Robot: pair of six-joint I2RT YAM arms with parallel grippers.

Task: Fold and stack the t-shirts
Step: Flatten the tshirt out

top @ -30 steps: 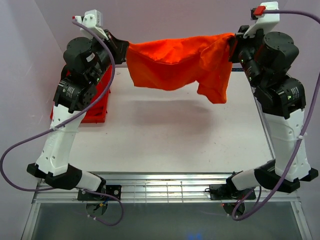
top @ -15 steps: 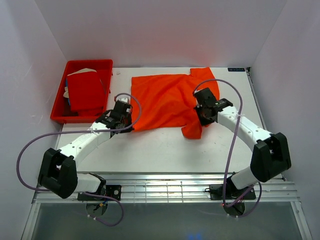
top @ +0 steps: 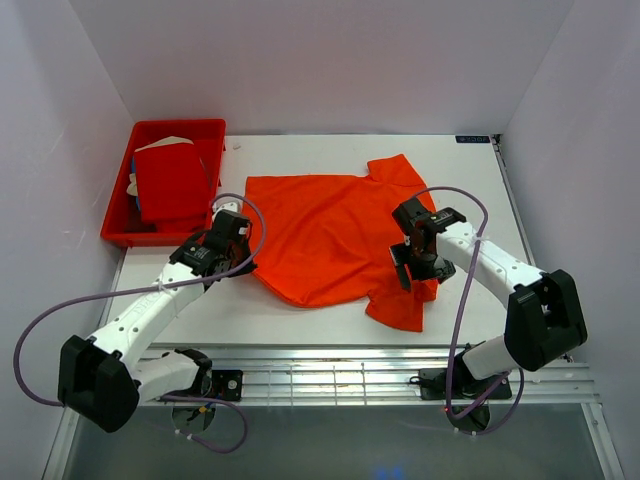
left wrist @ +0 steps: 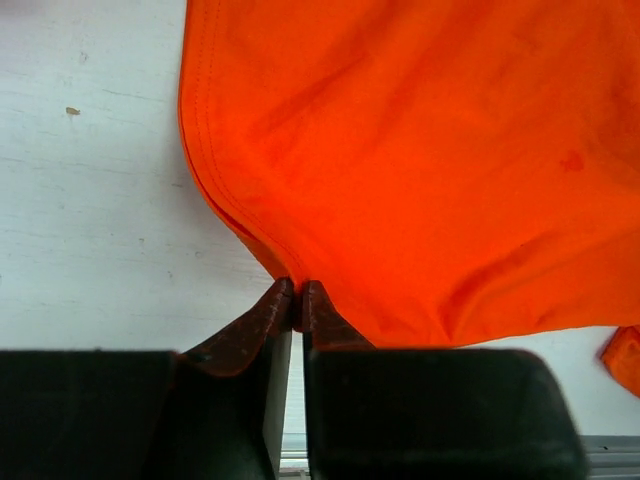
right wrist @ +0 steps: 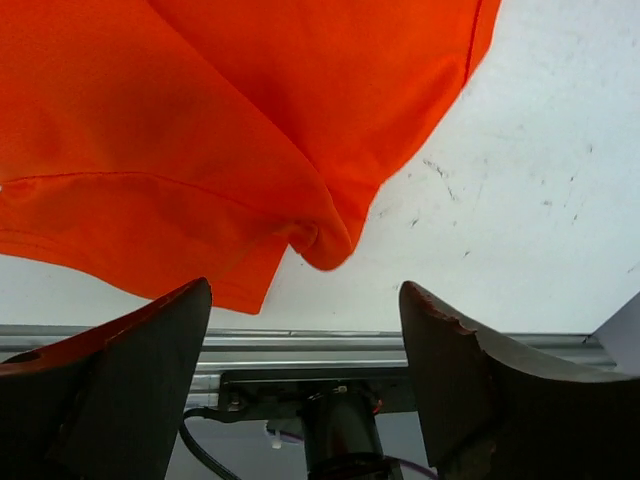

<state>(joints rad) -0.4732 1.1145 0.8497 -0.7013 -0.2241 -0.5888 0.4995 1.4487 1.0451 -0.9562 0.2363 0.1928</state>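
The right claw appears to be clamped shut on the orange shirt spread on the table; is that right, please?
Not quite: the right claw stands open over the orange shirt spread on the table, gripping nothing; the right wrist view shows it.

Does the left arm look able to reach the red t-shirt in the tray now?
Probably yes. The red t-shirt lies uncovered in the tray, just beyond the left gripper, with nothing between. But that gripper must first release the hem of the orange t-shirt.
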